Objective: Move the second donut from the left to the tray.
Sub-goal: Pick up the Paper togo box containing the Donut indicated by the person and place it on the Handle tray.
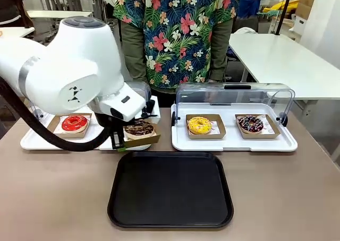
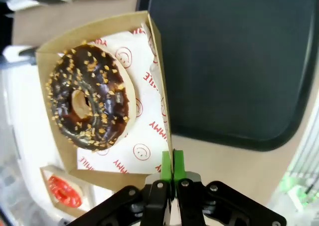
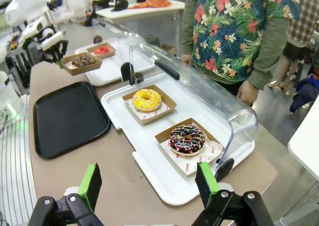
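**Chocolate donut held at the black tray's edge**

The left end effector (image 2: 172, 172) has its green pads pinched tight on the rim of the cardboard box (image 2: 107, 34), and the chocolate donut (image 2: 88, 97) sits inside on printed paper. From the front, box and donut (image 1: 139, 128) hang in the air above the near edge of the white tray (image 1: 32, 140), just beyond the black tray (image 1: 170, 219) on the worktop (image 1: 53, 198). The red donut (image 1: 74, 123) sits beside them. The right end effector (image 3: 149, 186) hangs wide open, holding nothing, near the sprinkled donut (image 3: 187, 138) and yellow donut (image 3: 147, 99).
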Robot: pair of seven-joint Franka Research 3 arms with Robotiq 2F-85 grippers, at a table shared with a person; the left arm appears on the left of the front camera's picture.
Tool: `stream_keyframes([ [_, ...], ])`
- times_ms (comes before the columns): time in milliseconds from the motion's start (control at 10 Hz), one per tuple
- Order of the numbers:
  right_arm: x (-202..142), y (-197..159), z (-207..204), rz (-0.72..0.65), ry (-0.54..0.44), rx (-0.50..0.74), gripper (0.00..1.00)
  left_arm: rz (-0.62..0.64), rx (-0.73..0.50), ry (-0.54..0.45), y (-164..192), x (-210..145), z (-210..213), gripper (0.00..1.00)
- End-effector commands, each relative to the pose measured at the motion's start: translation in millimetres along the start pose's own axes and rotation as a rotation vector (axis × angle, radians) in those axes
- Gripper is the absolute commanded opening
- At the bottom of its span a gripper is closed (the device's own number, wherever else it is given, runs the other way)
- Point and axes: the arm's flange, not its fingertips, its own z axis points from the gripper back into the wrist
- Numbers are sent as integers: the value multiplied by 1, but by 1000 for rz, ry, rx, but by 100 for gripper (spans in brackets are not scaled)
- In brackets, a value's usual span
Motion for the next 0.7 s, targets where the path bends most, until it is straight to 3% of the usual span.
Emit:
stream_keyframes([
  [0,2,-1,0,17,-23,-1,100,-8,50,-6,-23,11,4,2],
  [600,2,-1,0,17,-23,-1,100,-276,49,-29,-91,60,-13,2],
])
